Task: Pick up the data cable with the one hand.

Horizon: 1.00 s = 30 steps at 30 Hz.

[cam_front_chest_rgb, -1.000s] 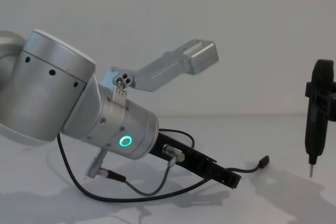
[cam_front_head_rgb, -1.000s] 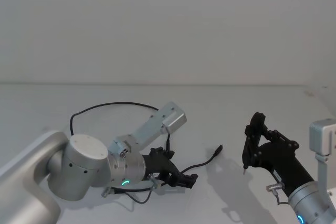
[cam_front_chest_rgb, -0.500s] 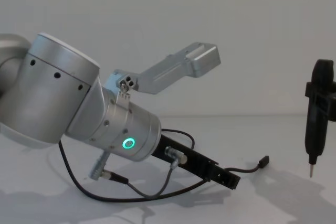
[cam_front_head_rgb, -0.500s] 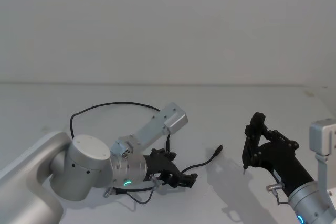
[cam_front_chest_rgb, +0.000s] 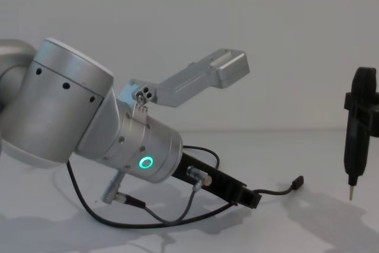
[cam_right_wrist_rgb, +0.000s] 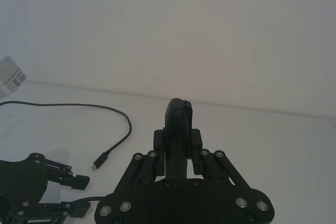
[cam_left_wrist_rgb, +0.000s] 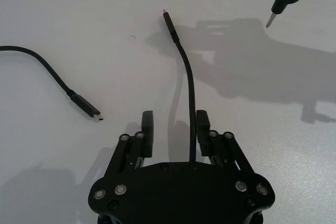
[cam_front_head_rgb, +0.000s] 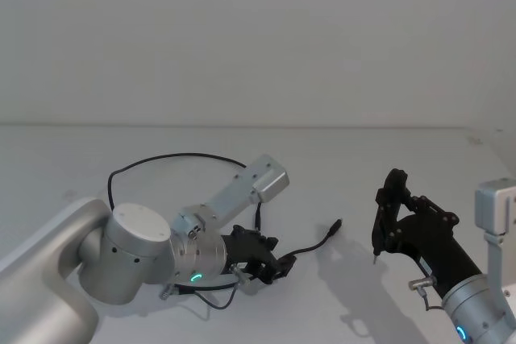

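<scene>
Black data cable (cam_left_wrist_rgb: 187,77) lies between the left tool's (cam_left_wrist_rgb: 175,114) spread fingers (cam_left_wrist_rgb: 202,125).

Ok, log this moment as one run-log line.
phase: pre-grasp | left end effector: open, fingers either side of data cable | cable: not yet gripped | right end effector: idle, off to the right

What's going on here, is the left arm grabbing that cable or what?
The left arm's long black two-fingered gripper is low over the white table. Its open fingers straddle the thin black data cable, a little back from one small rectangular plug. The cable runs closer to one finger and is not yet clamped. The right arm's gripper holds a slim black screwdriver with a thin metal tip idle above the table, off to the right.
</scene>
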Available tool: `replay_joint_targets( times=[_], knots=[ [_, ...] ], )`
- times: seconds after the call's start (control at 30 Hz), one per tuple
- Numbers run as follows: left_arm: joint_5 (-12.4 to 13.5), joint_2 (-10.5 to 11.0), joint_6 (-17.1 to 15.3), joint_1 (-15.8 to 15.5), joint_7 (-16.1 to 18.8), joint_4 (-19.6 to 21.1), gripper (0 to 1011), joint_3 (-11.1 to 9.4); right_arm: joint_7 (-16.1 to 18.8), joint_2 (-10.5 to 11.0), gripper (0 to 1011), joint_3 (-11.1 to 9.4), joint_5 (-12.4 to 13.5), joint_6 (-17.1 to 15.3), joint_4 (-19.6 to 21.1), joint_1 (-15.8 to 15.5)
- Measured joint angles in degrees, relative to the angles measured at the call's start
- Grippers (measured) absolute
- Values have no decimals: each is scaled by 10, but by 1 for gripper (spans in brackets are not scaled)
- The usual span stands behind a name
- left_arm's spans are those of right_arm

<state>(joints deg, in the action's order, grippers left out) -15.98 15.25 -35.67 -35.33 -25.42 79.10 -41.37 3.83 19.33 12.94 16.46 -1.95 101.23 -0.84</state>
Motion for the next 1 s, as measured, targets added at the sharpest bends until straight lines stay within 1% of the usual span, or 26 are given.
replay_joint_targets(
  times=[0.03,0.1,0.23,0.3,0.37,0.4,0.43,0.5,1.0],
  knots=[
    [0,0,0,0,0,0,429,0,0,0,279,0,0,0,0,0],
    [0,0,0,0,0,0,412,0,0,0,279,0,0,0,0,0],
    [0,0,0,0,0,0,253,0,0,0,279,0,0,0,0,0],
    [0,0,0,0,0,-1,211,0,0,0,279,0,0,0,0,0],
    [0,-1,0,0,0,-1,144,0,0,0,279,0,0,0,0,0],
    [0,-1,0,0,0,-1,144,0,0,0,279,0,0,0,0,0],
    [0,-1,0,0,0,-1,81,0,0,0,279,0,0,0,0,0],
    [0,-1,0,0,0,-1,36,0,0,0,279,0,0,0,0,0],
    [0,-1,0,0,0,-1,36,0,0,0,279,0,0,0,0,0]
  ],
)
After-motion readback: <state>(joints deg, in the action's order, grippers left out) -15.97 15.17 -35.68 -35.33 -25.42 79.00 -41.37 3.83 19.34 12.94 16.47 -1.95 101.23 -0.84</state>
